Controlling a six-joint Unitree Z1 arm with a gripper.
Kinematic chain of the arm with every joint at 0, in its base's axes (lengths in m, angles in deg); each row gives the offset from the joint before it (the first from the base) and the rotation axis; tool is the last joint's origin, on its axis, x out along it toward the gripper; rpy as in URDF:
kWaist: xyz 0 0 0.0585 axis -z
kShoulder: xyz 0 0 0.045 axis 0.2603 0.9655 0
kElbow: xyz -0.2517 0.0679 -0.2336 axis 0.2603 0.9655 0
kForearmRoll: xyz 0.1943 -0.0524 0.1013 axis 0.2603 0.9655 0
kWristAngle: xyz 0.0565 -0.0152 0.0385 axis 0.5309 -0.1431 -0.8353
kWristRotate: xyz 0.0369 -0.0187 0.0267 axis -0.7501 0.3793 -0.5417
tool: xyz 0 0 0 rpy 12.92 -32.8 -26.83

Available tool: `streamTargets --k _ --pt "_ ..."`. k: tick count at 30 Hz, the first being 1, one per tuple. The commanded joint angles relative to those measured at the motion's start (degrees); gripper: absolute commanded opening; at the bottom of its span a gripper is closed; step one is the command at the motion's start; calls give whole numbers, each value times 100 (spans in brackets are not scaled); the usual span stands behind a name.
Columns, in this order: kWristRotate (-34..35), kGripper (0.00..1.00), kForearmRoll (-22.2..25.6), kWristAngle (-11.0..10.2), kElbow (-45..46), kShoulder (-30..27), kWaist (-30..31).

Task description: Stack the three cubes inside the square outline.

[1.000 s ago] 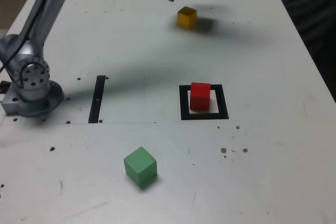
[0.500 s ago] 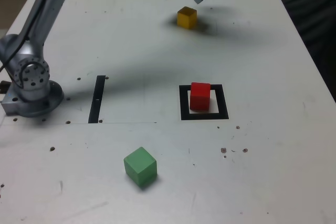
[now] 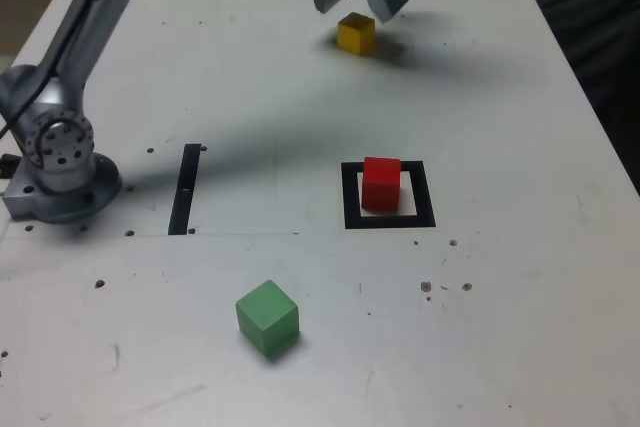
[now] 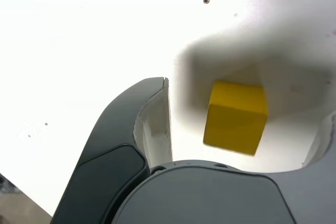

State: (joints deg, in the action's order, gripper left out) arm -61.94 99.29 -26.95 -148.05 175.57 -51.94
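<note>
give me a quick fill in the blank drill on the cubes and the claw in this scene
1. The cube standing inside the square outline is ____.
2. The open claw hangs over the ____ cube.
3. The green cube sits on the table, nearer the camera than the ____ cube in the outline.
4. The number of cubes stacked on another cube is ____.

Missing words: red; yellow; red; zero

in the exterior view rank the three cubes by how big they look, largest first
1. Matte green cube, largest.
2. Matte red cube.
3. Matte yellow cube, smallest.
This likely reflects nearness to the camera: green sits closest, yellow farthest, so true sizes may match.
</note>
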Motion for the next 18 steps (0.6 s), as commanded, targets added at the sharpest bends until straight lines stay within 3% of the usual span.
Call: streamTargets --k 1,12,18 --pt "45 97 -20 -40 41 64 25" --pt "304 90 -81 -196 200 162 126" --pt "442 78 10 -259 168 204 161"
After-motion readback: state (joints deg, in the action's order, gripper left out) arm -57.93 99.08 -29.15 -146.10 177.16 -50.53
